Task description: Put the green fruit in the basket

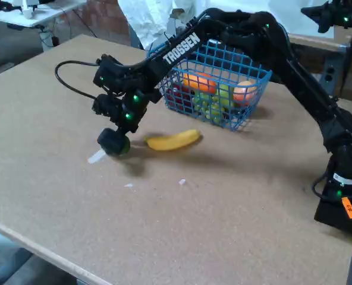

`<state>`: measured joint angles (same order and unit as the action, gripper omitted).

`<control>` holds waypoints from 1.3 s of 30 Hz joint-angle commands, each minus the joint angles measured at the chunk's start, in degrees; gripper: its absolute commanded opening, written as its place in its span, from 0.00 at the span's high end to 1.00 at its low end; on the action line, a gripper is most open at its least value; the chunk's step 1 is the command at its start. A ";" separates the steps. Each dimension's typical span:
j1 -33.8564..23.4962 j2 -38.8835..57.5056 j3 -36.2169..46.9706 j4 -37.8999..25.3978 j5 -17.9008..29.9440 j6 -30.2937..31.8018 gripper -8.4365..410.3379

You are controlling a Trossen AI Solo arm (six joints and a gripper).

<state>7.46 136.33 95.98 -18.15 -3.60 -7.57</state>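
Blue wire basket [250, 101] near worktop [223, 225] far edge, holds orange fruit [198, 82], pale green grapes [210, 107], peach-coloured fruit [245, 92], pincer [113, 142] low toward left side, closing on green fruit [121, 145], banana [173, 141] just beside it

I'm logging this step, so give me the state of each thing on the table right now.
Gripper: lowered to the table, closing on the green fruit.
Green fruit: between the fingers, outside the basket.
Banana: lying flat on the table.
Basket: upright, holding other fruit.
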 commanded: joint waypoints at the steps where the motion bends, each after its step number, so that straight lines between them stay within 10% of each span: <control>1: 0.04 0.00 0.00 0.00 -0.11 -0.22 0.30; 17: 0.28 -1.18 0.00 -1.55 -1.51 2.03 0.88; 39: 1.05 -30.12 0.00 -16.50 0.46 6.21 0.90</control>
<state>8.25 123.26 95.98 -27.92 -6.15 -4.32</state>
